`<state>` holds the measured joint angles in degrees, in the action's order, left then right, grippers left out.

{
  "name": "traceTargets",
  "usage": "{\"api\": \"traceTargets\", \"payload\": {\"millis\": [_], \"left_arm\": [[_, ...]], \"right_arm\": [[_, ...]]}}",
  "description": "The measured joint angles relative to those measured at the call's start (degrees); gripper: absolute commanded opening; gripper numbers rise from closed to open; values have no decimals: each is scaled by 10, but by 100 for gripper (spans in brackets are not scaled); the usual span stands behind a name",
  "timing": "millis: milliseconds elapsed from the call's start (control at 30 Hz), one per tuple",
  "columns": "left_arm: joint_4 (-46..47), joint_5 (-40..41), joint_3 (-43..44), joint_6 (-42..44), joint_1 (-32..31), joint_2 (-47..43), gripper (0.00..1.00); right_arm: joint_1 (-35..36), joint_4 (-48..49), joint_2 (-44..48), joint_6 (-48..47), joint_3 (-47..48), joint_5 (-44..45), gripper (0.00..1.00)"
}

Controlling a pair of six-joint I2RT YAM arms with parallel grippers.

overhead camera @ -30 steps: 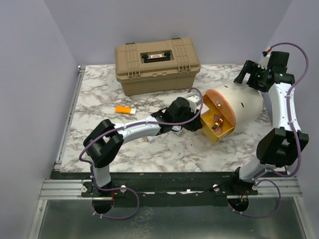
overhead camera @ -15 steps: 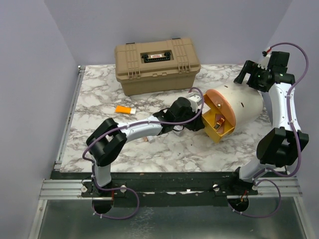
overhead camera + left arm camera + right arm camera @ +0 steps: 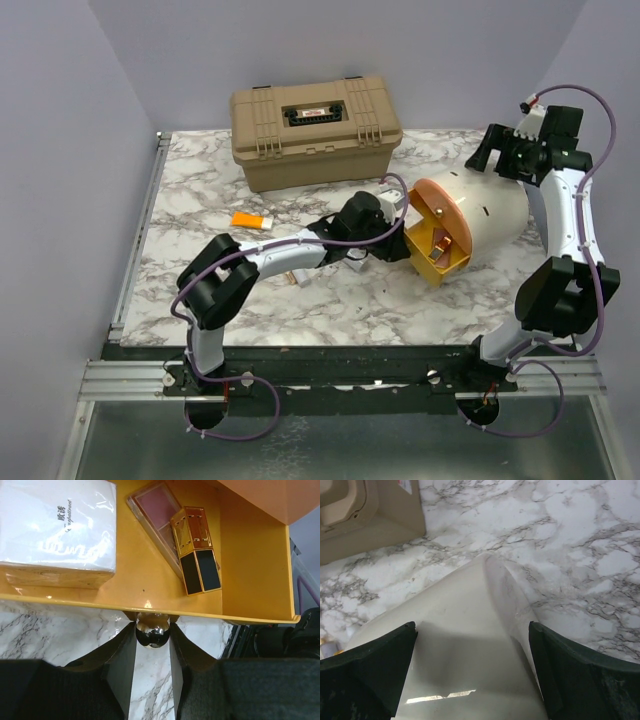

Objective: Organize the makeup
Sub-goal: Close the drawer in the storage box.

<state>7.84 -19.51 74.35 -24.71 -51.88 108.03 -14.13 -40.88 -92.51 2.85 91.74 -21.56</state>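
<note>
Left fingers: clenched on a chrome ball knob, one on each side of it, at the front lip of a yellow tray.
Chrome ball knob: just under the tray's near edge, over the marble bench.
Yellow tray: sticking out of the open end of the cream-and-orange round pouch, tilted toward the left arm.
White box: in the tray, at the left in the left wrist view, with printed lettering on top.
Blush palette: in the tray just beside the box, clear-cased with a pink pan, lying diagonally.
Lipstick: rose-gold and black with squared sides, in the tray, lying against the palette and near the tray's right wall.
Orange tube: flat on the bench in front of the tan hard case, just beyond the left arm and well apart from the pouch.
Right fingers: released and spread wide over the cream rear of the pouch, grasping nothing; contact with the pouch not clear.
Tan hard case: lid down, at the far side of the bench.
</note>
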Motion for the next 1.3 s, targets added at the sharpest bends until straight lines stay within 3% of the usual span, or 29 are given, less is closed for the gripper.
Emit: {"api": "traceTargets", "payload": {"millis": [400,700,1300], "left_arm": [[2,-5,-34,12,9,-30,31],[9,-9,-34,20,9,-32,30],[-26,-45,-18,58,15,-32,30]], "right_arm": [[1,-6,-10,-26,-5,-97,94],[3,-20,-23,6,10,-62,97],[4,-28,-33,-15,16,-92,97]]}}
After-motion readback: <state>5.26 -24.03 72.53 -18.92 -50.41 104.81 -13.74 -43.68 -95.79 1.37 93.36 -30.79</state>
